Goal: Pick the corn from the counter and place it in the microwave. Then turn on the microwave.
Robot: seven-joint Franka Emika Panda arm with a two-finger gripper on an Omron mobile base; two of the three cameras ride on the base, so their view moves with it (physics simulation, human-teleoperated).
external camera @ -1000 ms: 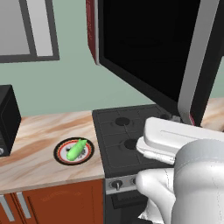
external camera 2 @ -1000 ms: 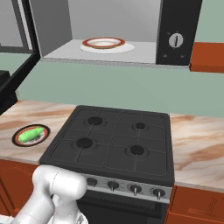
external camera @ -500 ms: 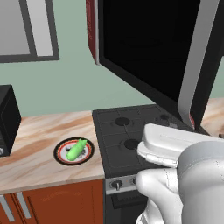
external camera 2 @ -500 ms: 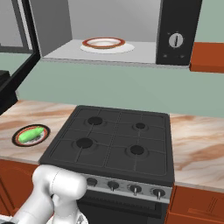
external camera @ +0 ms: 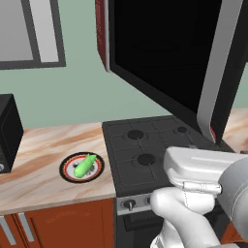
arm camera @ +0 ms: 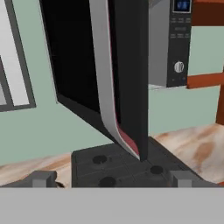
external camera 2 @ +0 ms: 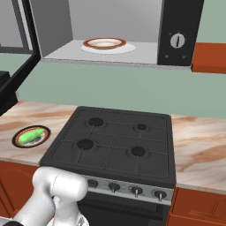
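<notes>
a: one corn (external camera: pixel 84 165) lies on a round plate (external camera: pixel 70 174) with a black and red rim. the plate stands on the desk (external camera: pixel 38 179), just beside the left edge of the black stovetop (external camera: pixel 145 150). from the right base view the corn (external camera 2: pixel 31 136) is at the far left, on the same plate (external camera 2: pixel 20 141).

b: is something touching the corn?

a: no, it lies alone on the plate, well apart from the arm.

b: and the microwave?

a: the microwave (external camera 2: pixel 176 39) hangs above the stovetop (external camera 2: pixel 114 141). its door (external camera: pixel 164 58) is swung wide open and stands out over the burners. inside, on the grey floor, rests a second plate (external camera 2: pixel 104 43) with a red rim on a pale round tray. a dial (external camera 2: pixel 177 40) sits on the dark panel at the right of the opening.

b: where is the claw?

a: in the hand view the two tips of the claw (arm camera: pixel 111 179) rise at the bottom, far from each other, so it is spread wide and pinches nothing. it looks toward the edge of the open door (arm camera: pixel 127 78), with the stovetop (arm camera: pixel 118 164) below.

b: what else is on the desk?

a: a smaller black box (external camera: pixel 8 133) stands at the left end, and red-brown cabinets (external camera: pixel 63 225) are under the slab.
</notes>
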